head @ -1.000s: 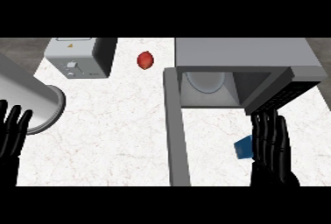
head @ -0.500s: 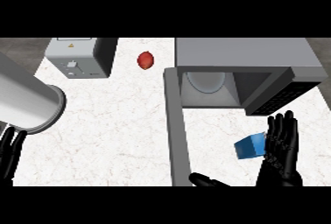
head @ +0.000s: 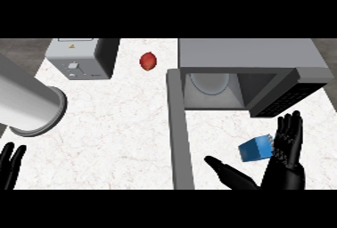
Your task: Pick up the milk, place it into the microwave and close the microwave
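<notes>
A white marbled counter [head: 118,133] fills the view, with an open microwave [head: 250,58] at its upper right, the cavity showing a pale round turntable [head: 209,83] inside and the door [head: 179,133] swung out toward the robot as a long grey bar running down the counter. At the left edge a broad grey cylinder [head: 30,104] slants in from the side, and behind it a grey toaster [head: 79,58] stands at the counter's back, a small red fruit-like object [head: 149,61] lying between it and the microwave. The robot's right hand [head: 284,156] is at the lower right, fingers straight and upright with the thumb spread wide to the left, open and holding nothing. The left hand [head: 10,165] rests open at the lower left edge, fingers up. The milk [head: 255,148], a small blue carton, sits on the counter just in front of the microwave's mouth, resting flat and lying in the gap between the right hand's thumb and fingers, close to or touching the fingers. The carton looks light and stiff-sided but likely smooth and apt to slip or tip; a sensible hold would be across two opposite flat faces at mid-height, thumb on one, fingers on the other.
</notes>
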Robot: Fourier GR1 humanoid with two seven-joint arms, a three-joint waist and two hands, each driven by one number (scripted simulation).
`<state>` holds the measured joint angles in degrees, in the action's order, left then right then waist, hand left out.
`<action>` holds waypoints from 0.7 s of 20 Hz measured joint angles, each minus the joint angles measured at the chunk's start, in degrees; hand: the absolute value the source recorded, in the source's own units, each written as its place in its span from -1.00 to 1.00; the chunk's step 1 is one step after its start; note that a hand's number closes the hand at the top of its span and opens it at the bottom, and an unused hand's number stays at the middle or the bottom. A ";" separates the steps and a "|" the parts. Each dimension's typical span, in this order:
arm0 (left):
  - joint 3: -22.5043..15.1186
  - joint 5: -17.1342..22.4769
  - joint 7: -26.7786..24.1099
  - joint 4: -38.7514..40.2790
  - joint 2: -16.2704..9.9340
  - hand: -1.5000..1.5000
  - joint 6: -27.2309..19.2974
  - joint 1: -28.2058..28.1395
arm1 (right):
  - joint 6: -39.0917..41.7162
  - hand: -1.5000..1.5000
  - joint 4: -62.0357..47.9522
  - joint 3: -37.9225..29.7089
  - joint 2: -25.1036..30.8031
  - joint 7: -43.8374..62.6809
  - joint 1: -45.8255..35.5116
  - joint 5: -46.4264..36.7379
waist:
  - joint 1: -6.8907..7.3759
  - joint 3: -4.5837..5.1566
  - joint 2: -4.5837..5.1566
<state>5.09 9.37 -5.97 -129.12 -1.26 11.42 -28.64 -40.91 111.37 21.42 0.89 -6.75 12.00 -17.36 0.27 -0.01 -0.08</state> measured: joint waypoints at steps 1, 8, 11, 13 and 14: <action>-0.29 -0.32 -0.81 0.23 0.26 -1.00 0.29 -0.55 | 0.17 -1.00 -1.46 -1.14 0.06 -1.38 -0.14 1.48 | 0.02 0.00 0.00; -0.87 -1.17 -1.44 0.47 0.84 -1.00 0.62 -1.32 | 0.72 -1.00 -8.13 -6.30 0.56 -9.98 1.95 7.25 | -0.09 -0.01 0.02; -1.19 -1.19 -1.26 -0.69 0.99 -1.00 0.72 -2.37 | 1.67 -1.00 -9.35 -8.62 1.27 -13.46 3.87 9.89 | -0.12 -0.02 0.01; -0.80 -0.79 -2.32 -0.82 0.95 -1.00 1.65 -3.56 | 2.75 -1.00 -10.86 -10.36 1.62 -15.54 4.50 11.92 | -0.09 -0.01 -0.01; -0.15 -0.30 -1.85 -0.74 0.67 -1.00 1.80 -3.08 | 3.73 -1.00 -12.06 -11.76 2.11 -16.14 3.88 13.19 | -0.10 -0.01 0.00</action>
<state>4.94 9.06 -7.82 -129.86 -0.59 13.22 -31.72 -37.18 99.31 9.67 3.00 -22.88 15.87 -4.17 0.18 -0.02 -0.08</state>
